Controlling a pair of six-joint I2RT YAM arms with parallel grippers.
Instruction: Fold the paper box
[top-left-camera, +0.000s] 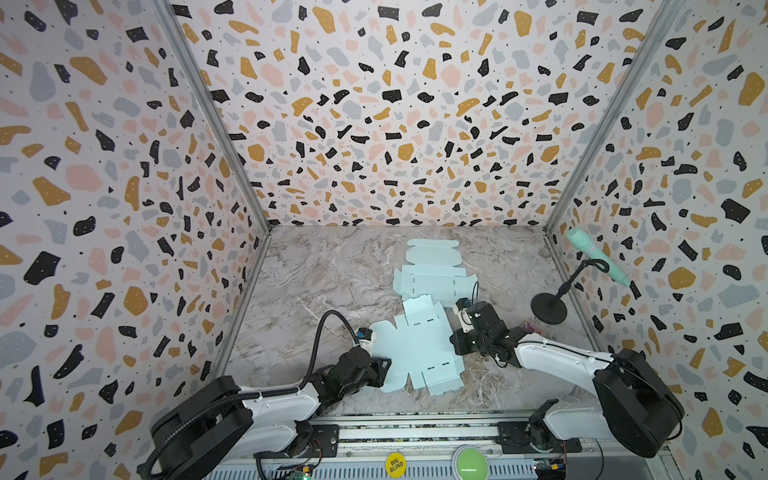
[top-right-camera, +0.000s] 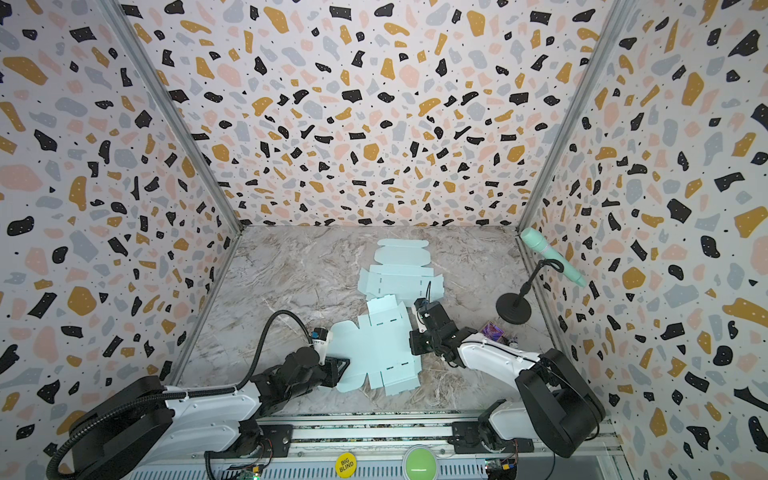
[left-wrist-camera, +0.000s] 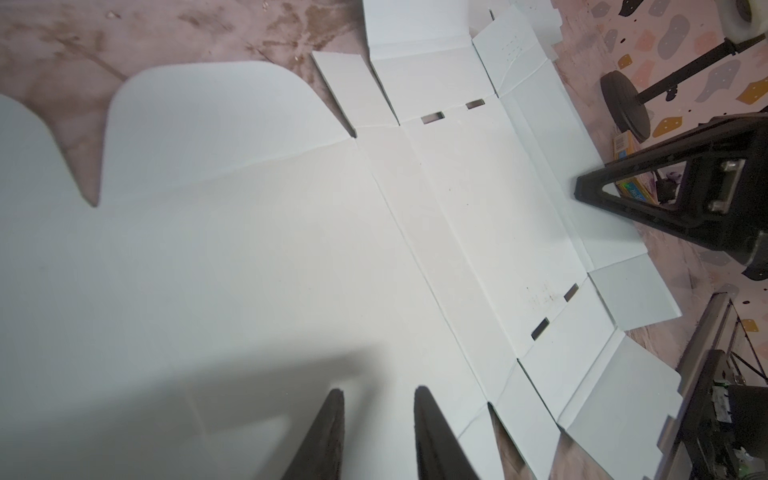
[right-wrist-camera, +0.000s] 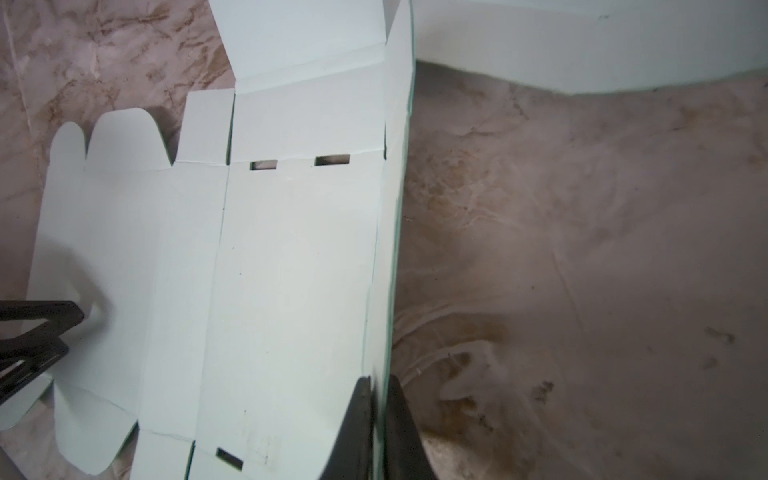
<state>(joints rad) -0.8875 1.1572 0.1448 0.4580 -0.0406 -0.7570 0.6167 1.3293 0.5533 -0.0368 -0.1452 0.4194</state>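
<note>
While the right gripper (right-wrist-camera: 376, 399) is pinching the paper box's (top-left-camera: 415, 353) flap (right-wrist-camera: 395, 208), the left gripper (left-wrist-camera: 378, 411) is hanging part-open, probably risking it sliding.

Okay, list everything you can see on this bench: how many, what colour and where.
near box blank: 1, pale mint, flat on the table between the arms, right side flap raised
far box blank: 1, pale mint, flat, just behind the near one
microphone: 1, mint green, at the table's right edge
stand: 1, black, holding the microphone
packet: 1, purple, beside the right arm
badge: 1, yellow, front rail
button: 1, green, front rail
table: 1, grey-brown marble
left end effector: 1, black, open over the near blank
right end effector: 1, black, pinching the raised flap
</note>
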